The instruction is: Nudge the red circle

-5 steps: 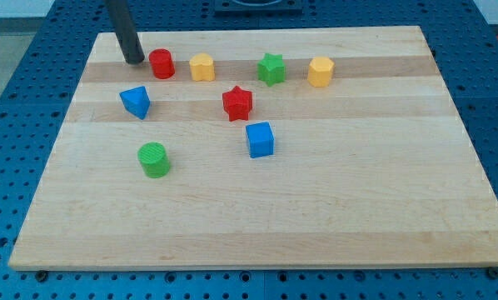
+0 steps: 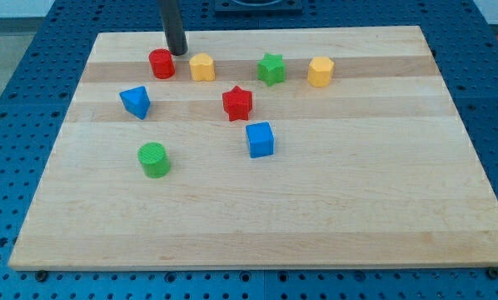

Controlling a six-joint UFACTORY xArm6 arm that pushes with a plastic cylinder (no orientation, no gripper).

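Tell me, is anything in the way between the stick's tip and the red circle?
No, nothing visible is. My tip sits just past the red circle, toward the view's top right, with only bare board between. The yellow block stands off to the circle's right.

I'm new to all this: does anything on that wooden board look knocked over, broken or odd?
Nothing stands out. All eight small blocks sit flat on the wooden board, none tipped or damaged. My tip rests just above-right of the red circle.

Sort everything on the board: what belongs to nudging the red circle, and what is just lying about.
Job: red circle; my tip, just above and to the view's right of it.

Lying about: yellow block, green star, yellow hexagon, blue triangle, red star, blue cube, green circle.
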